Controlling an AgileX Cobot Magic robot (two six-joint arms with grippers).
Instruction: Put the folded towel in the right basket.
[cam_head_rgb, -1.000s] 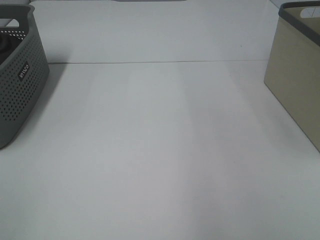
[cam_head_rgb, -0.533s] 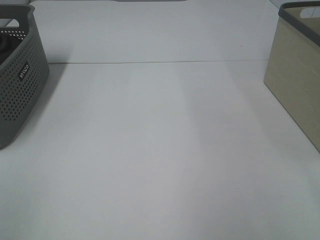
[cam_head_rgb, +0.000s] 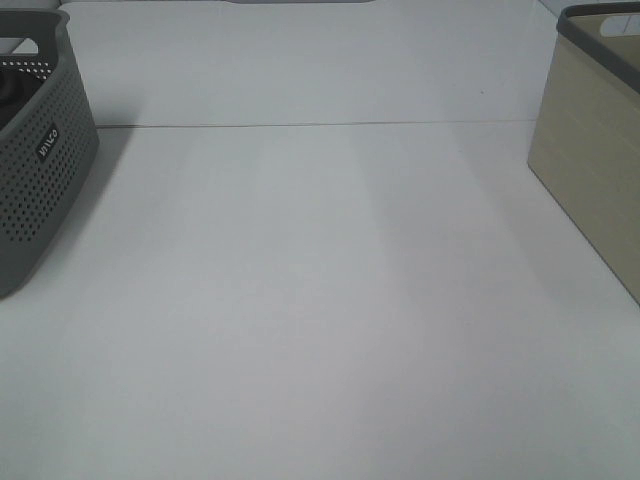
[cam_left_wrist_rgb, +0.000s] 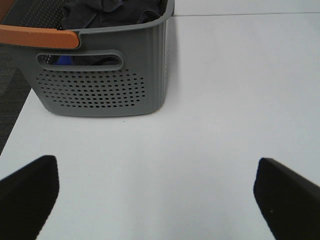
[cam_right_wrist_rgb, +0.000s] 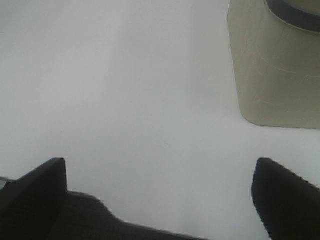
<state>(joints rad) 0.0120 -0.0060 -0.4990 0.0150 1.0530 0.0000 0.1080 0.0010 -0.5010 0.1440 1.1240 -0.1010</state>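
Observation:
No folded towel shows on the table. The right basket (cam_head_rgb: 595, 170) is beige with a dark grey rim and stands at the table's right edge; it also shows in the right wrist view (cam_right_wrist_rgb: 272, 75). Dark grey cloth (cam_left_wrist_rgb: 110, 10) lies bunched in the grey perforated left basket (cam_left_wrist_rgb: 100, 90). My left gripper (cam_left_wrist_rgb: 157, 195) is open and empty over bare table, a short way from that basket. My right gripper (cam_right_wrist_rgb: 160, 185) is open and empty, off to the side of the beige basket. Neither gripper shows in the exterior high view.
The grey perforated basket (cam_head_rgb: 40, 170) stands at the table's left edge. An orange band (cam_left_wrist_rgb: 40, 37) lies on its rim and something blue (cam_left_wrist_rgb: 62, 61) shows through its handle slot. A seam (cam_head_rgb: 300, 125) crosses the white table. Dark floor (cam_left_wrist_rgb: 10, 90) borders the table beside the grey basket.

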